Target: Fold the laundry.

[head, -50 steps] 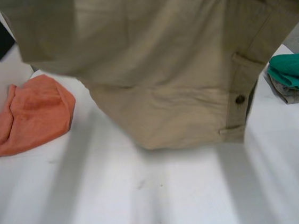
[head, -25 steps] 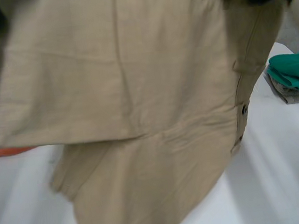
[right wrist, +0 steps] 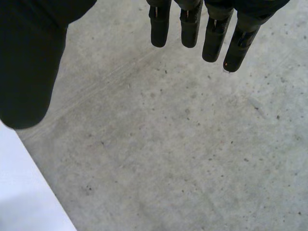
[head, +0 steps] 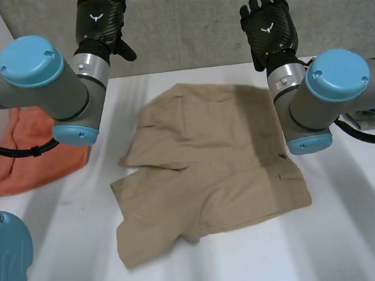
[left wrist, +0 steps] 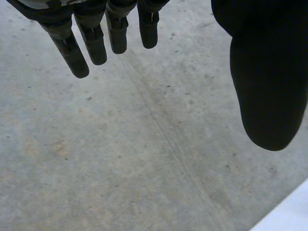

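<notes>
Left hand [head: 99,19] and right hand [head: 268,28] hover open and empty past the table's [head: 267,259] far edge, tan shorts [head: 207,172] lying spread below and behind them — stretched crosswise, waistband end nearer the right hand.

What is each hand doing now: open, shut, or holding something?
Left hand: open, holding nothing, raised clear of the beige shorts.
Right hand: open, holding nothing, also raised clear of them.

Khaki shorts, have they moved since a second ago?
Yes. The khaki shorts came down from hanging close in front of the camera, where they hid the orange cloth, and now lie spread on the white table to the right of that cloth.
</notes>
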Available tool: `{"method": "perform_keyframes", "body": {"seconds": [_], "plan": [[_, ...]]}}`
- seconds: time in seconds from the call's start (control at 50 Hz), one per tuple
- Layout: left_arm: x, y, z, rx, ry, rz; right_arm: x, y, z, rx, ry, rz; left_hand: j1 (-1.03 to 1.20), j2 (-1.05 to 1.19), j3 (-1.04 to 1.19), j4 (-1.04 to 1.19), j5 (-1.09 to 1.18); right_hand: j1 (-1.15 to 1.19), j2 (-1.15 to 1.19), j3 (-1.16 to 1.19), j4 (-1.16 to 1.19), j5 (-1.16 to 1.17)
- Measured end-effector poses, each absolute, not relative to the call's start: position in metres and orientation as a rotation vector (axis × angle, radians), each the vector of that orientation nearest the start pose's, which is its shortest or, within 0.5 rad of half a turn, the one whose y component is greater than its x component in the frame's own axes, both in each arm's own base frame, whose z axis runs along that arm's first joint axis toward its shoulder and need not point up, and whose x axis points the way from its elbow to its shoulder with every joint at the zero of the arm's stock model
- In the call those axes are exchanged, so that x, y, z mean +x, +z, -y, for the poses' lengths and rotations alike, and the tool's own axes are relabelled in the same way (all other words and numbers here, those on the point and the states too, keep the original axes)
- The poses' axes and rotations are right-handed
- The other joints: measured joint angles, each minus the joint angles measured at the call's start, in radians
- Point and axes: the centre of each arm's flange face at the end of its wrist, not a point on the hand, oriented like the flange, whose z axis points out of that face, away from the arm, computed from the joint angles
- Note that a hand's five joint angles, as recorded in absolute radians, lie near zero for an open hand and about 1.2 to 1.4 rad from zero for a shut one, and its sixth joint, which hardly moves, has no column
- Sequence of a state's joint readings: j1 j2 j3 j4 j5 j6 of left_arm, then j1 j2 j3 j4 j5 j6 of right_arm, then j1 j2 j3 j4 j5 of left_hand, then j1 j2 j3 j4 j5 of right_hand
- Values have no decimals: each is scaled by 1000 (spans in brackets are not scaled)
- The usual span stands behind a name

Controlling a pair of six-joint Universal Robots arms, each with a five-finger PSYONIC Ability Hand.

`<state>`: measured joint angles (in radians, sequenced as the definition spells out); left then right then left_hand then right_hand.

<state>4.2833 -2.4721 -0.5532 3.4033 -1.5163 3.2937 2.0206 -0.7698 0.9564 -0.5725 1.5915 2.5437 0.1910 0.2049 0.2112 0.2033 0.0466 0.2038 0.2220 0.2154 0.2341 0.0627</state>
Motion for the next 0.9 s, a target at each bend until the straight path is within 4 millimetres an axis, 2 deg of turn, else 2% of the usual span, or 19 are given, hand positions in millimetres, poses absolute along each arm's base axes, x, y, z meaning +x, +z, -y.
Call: {"method": "perform_keyframes", "body": {"seconds": [0.08,0.14,0.18,0.22,0.24,0.26,0.28,0.34,0.4,0.42,0.46,0.48,0.54,0.6,0.64,0.66,0.72,0.84,0.9], "plan": [[-336,290,410,588,-2797,-1821,326,243,395,-901,-2697,-1646,0,0,0,0,0,0,0,0,0,0],[-331,295,399,582,-2775,-1846,315,257,387,-915,-2671,-1693,0,0,0,0,0,0,0,0,0,0],[-323,300,382,590,-2737,-1889,301,271,373,-950,-2613,-1766,0,0,0,0,0,0,0,0,0,0],[-322,301,379,593,-2731,-1895,298,273,370,-960,-2597,-1783,0,0,0,0,0,0,0,0,0,0],[-315,303,361,612,-2695,-1936,289,277,355,-1011,-2513,-1856,0,0,0,0,0,0,0,0,0,0],[-315,303,361,612,-2695,-1936,289,277,355,-1011,-2513,-1856,0,0,0,0,0,0,0,0,0,0],[-311,303,345,632,-2659,-1978,285,276,347,-1039,-2462,-1897,0,0,0,0,0,0,0,0,0,0],[-303,299,317,678,-2585,-2063,273,267,324,-1122,-2278,-2030,0,0,0,0,0,0,0,0,0,0],[-297,282,271,778,-2438,-2225,257,252,299,-1173,-2045,-2187,4,2,2,3,0,0,0,0,0,0],[-297,282,271,778,-2438,-2225,257,252,299,-1173,-2045,-2187,4,2,2,3,0,0,0,0,0,0],[-292,260,229,889,-2265,-2384,245,236,279,-1176,-1839,-2307,60,48,39,45,36,0,0,0,0,0],[-291,256,223,906,-2237,-2407,243,233,276,-1174,-1801,-2326,67,53,44,52,41,0,0,0,0,0],[-282,229,182,1015,-2023,-2553,232,211,258,-1161,-1604,-2400,195,171,162,171,154,0,0,1,0,0],[-274,212,160,1069,-1888,-2627,227,196,249,-1151,-1506,-2413,229,209,200,210,197,0,0,1,0,0],[-274,212,160,1069,-1888,-2627,227,196,249,-1151,-1506,-2413,229,209,200,210,197,0,0,1,0,0],[-267,195,143,1108,-1770,-2682,223,181,244,-1140,-1451,-2399,233,222,214,225,211,0,2,2,0,0],[-260,180,132,1128,-1684,-2718,220,168,242,-1132,-1444,-2367,233,222,216,225,215,5,4,7,4,5],[-257,164,131,1114,-1652,-2731,220,153,245,-1134,-1506,-2306,233,222,216,225,215,26,54,64,42,46],[-257,158,140,1068,-1679,-2711,221,144,248,-1139,-1532,-2289,233,222,216,225,215,91,121,135,112,104]]}}
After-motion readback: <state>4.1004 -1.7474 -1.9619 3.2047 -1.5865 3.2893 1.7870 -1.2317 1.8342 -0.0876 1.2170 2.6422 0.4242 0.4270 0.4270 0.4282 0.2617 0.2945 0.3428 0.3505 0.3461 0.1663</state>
